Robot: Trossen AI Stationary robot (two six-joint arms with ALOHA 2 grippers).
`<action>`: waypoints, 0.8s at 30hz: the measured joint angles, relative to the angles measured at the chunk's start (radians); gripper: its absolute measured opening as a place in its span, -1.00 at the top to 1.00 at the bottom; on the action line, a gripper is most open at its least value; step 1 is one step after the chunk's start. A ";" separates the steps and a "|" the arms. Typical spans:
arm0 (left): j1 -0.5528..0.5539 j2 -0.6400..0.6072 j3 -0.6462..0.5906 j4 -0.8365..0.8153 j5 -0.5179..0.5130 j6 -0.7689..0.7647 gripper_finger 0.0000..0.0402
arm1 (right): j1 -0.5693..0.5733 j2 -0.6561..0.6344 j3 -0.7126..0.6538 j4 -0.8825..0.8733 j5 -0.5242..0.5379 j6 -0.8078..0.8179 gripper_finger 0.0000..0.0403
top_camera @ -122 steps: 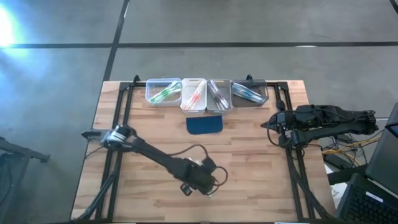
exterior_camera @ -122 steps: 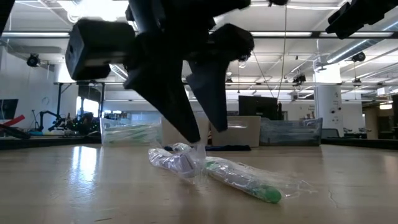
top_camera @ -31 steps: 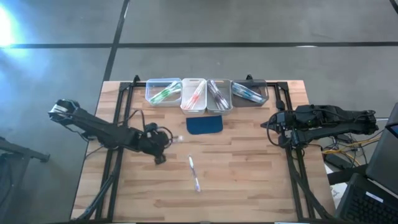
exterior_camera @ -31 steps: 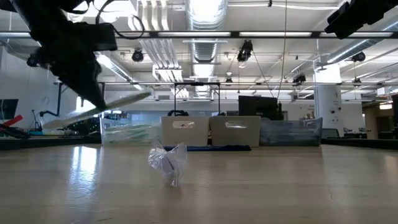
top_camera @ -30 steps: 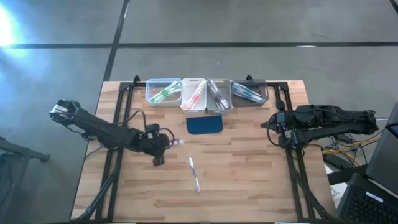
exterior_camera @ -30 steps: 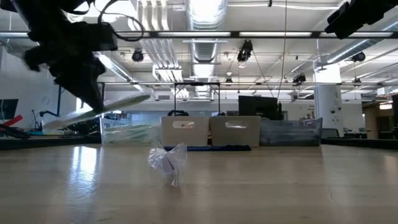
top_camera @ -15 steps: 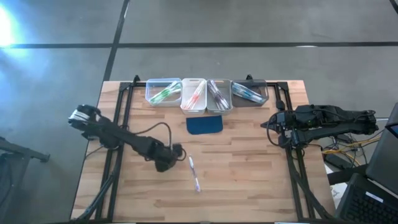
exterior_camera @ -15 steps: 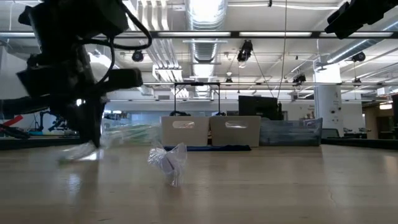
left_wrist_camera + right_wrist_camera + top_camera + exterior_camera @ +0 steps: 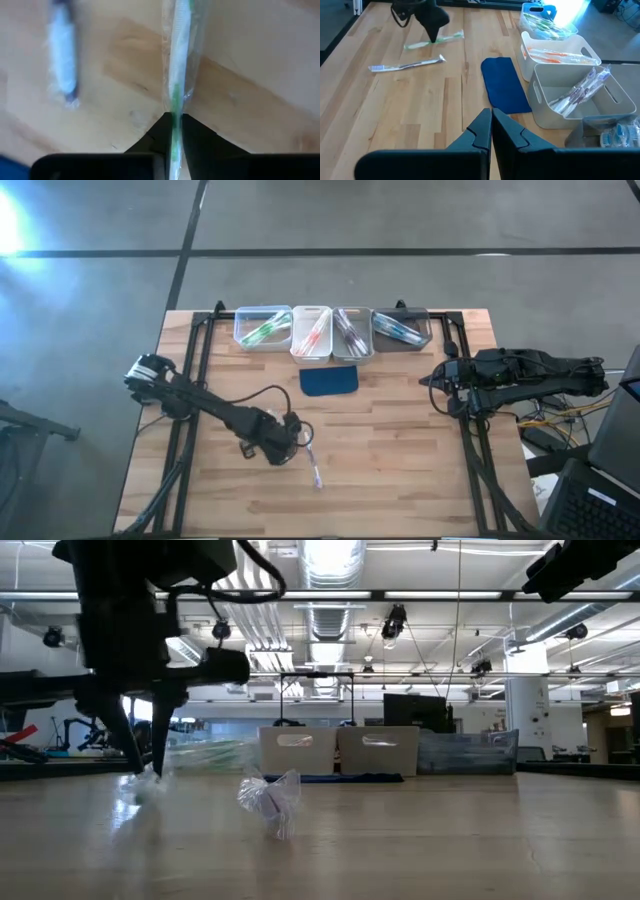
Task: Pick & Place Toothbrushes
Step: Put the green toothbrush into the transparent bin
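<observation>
Now the left gripper [image 9: 285, 442] is down a little left of the middle of the table [image 9: 400, 480], whereas a second ago it hung in the air over the table's left part with the green toothbrush [image 9: 176, 60] sticking out sideways from its fingers. The brush, in its clear wrapper, has come down with it and now lies on or just above the wood; the left wrist view shows it running straight out between the two fingertips, which sit close on either side of it, pinching it, though whether that pinch is starting to slacken I cannot tell. Just beside it lies a second wrapped toothbrush [image 9: 312, 460] with a bluish-grey head, which has not moved. Both are well apart from the four bins [image 9: 311, 332] at the far edge, where the other toothbrushes are sorted by colour, and from the blue pad [image 9: 329, 381] in front of them. So the green brush has not gone towards its bin; this looks like a set-down for a better hold, with two brushes left to place. The right gripper [image 9: 491, 125] waits at the right edge, fingers pressed together.
</observation>
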 joint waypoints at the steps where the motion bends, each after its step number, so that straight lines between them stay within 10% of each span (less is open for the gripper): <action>1: 0.000 0.000 0.003 0.007 0.000 -0.063 0.77 | 0.000 0.000 0.000 0.000 0.000 0.000 0.96; 24: -0.011 -0.001 -0.003 0.018 0.004 -0.181 0.13 | 0.000 0.000 0.000 0.000 0.000 0.000 0.96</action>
